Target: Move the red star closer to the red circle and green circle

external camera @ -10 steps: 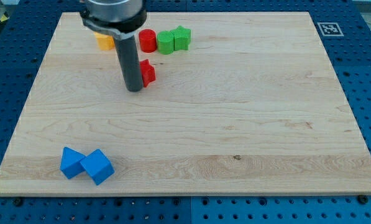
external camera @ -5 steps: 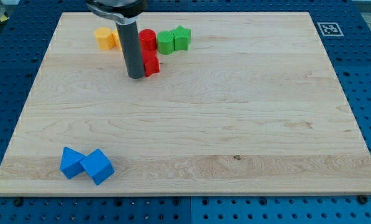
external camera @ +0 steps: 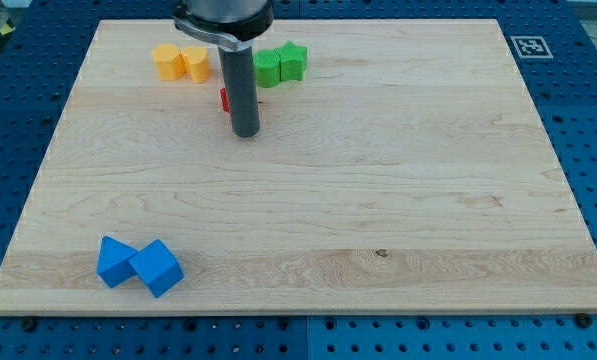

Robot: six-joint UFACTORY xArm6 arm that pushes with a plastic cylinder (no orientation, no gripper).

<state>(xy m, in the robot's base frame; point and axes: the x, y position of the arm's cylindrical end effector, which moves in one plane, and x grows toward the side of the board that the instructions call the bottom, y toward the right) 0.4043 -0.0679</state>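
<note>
My rod stands near the view's top, and my tip point(external camera: 245, 132) rests on the wooden board point(external camera: 378, 200). The red star point(external camera: 224, 99) is almost wholly hidden behind the rod; only a red sliver shows at the rod's left edge, just above the tip. The red circle is hidden behind the rod. The green circle point(external camera: 267, 69) sits just right of the rod, touching a green star point(external camera: 293, 61) on its right.
An orange block point(external camera: 166, 61) and a yellow block point(external camera: 195, 63) sit side by side at the view's top left. Two blue blocks point(external camera: 115, 261) point(external camera: 158, 267) lie together at the bottom left. A marker tag point(external camera: 529, 46) is at the board's top right corner.
The red star went up toward the red circle. My rod then shifted right and slightly down, now covering the red circle and most of the star.
</note>
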